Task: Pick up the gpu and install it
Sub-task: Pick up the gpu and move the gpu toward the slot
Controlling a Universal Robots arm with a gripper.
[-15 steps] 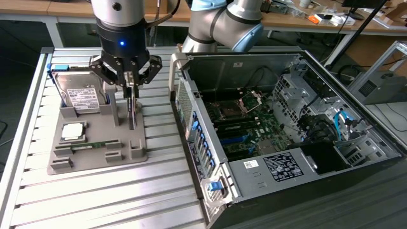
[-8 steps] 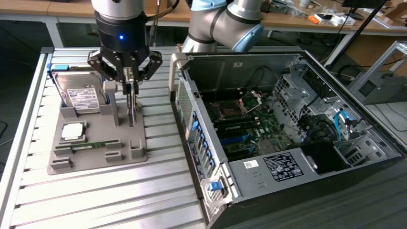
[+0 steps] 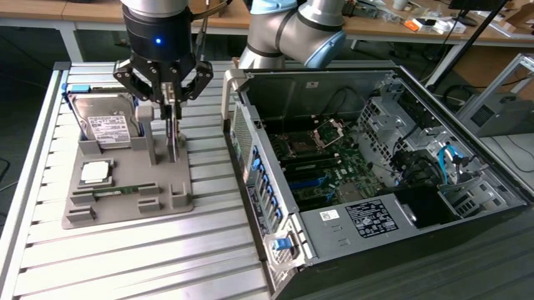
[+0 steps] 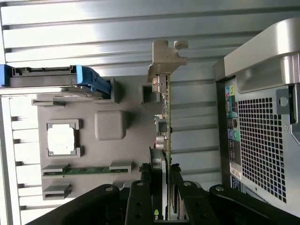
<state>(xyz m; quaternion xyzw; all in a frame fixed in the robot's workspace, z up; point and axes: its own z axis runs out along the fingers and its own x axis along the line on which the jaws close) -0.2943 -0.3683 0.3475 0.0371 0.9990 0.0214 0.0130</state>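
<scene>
Standing on edge in the grey holder (image 3: 125,209), the gpu (image 3: 172,140) rises as a thin upright strip at the holder's far right corner in the exterior view. The gripper (image 3: 170,107) hangs straight above it. In the wrist view the gripper (image 4: 160,190) has one black finger (image 4: 140,201) along each face of the gpu (image 4: 165,117), drawn in against the card and pinching its upper edge. The gpu's lower edge sits in the holder's slot. Its silver bracket (image 4: 165,56) sticks out past the holder's edge, over the bare slats of the table (image 3: 117,250).

Room to the exterior view's left of the card is tight. A holder post stands just beside it, and the drive (image 3: 107,128) leans upright a little farther left. To the right, a strip of open table separates the holder from the case (image 3: 250,144), whose grilled rear wall stands near the card. The case lies on its side with its top face open. Nearer the camera on the holder lie the chip (image 3: 96,172) and the green stick (image 3: 125,189), both low and flat and well apart from the gripper. Open slats run from the holder's near edge to the table's near edge.
</scene>
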